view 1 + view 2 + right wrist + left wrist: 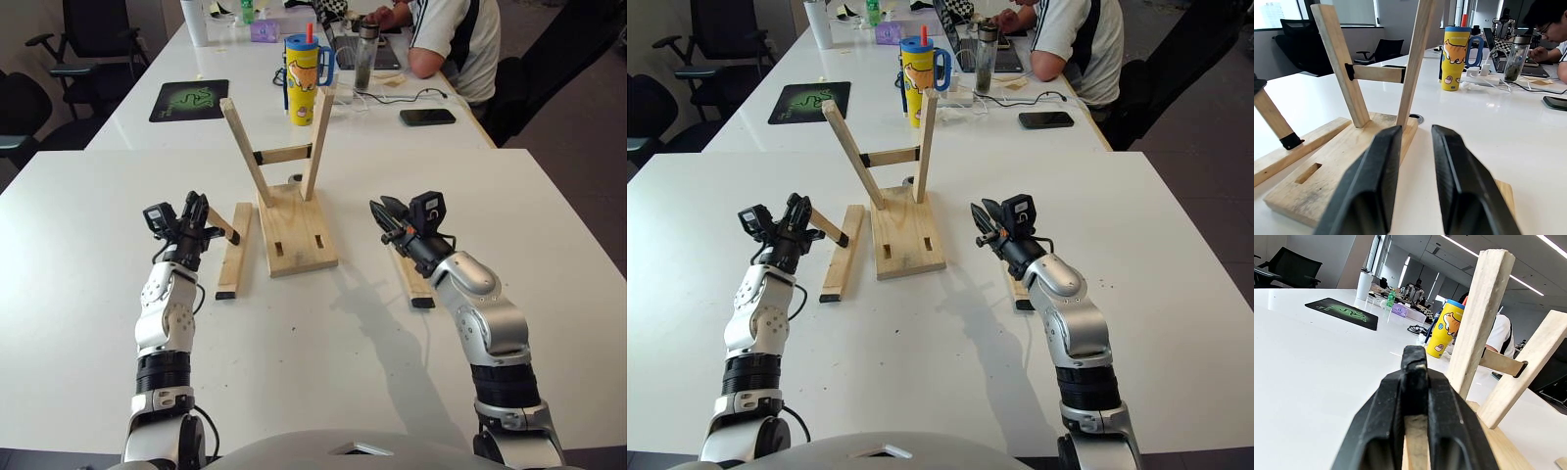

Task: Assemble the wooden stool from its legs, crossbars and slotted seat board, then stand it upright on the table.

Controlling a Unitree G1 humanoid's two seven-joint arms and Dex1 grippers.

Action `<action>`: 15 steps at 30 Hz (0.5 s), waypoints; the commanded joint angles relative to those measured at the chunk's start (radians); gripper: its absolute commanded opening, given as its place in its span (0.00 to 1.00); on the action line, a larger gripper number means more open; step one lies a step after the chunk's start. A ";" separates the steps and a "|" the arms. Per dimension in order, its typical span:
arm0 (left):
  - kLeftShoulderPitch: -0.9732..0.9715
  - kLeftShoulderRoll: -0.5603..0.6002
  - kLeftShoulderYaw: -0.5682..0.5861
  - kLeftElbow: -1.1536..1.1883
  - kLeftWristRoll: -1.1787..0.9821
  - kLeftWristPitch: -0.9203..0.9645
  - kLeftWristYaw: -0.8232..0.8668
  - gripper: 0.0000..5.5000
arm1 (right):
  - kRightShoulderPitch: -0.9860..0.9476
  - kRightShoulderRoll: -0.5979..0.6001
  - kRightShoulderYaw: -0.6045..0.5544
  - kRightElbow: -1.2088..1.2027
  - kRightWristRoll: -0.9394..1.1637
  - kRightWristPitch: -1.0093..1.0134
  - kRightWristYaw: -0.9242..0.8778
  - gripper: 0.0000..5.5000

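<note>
Lying flat near the middle of the table point(98, 294), the slotted seat board point(299, 240) carries two standing legs point(247, 152) at its far end, tied together by a crossbar point(284, 154). Two near slots point(279, 250) remain unfilled.

A loose leg point(233, 253) lies just left of the board, with a short crossbar point(223, 227) rising from it. The left claw point(201, 227) is clamped on that crossbar's free end. The right claw point(384, 220) hangs with its fingers apart, holding nothing, over a second loose leg point(416, 284) lying right of the board.

Risks, as judged:
- The crossbar joint may pull apart or pivot if the leg is lifted by it.
- A swinging leg could strike the standing pair and lever them out.
- The unclamped board may slide on the glossy white table when a leg is pressed into a slot.

All parts are pale, unfinished, square-cut wood with black bands at the crossbar ends. The slots are narrow rectangles, so a tilted leg would likely jam.
</note>
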 commanded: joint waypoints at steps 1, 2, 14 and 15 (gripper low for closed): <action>-0.019 0.002 -0.003 0.061 0.045 -0.004 0.020 0.07 | 0.005 0.001 -0.003 0.001 -0.011 0.005 -0.003 0.21; -0.019 0.003 -0.005 0.071 0.055 -0.007 0.025 0.07 | 0.005 0.001 -0.004 0.002 -0.013 0.005 -0.002 0.21; 0.101 -0.003 -0.147 -0.011 0.285 0.017 0.128 0.07 | 0.008 0.000 -0.008 0.012 -0.027 0.004 -0.005 0.21; 0.118 -0.013 -0.159 -0.029 0.299 0.028 0.146 0.07 | 0.008 0.001 -0.007 0.013 -0.029 0.003 -0.006 0.21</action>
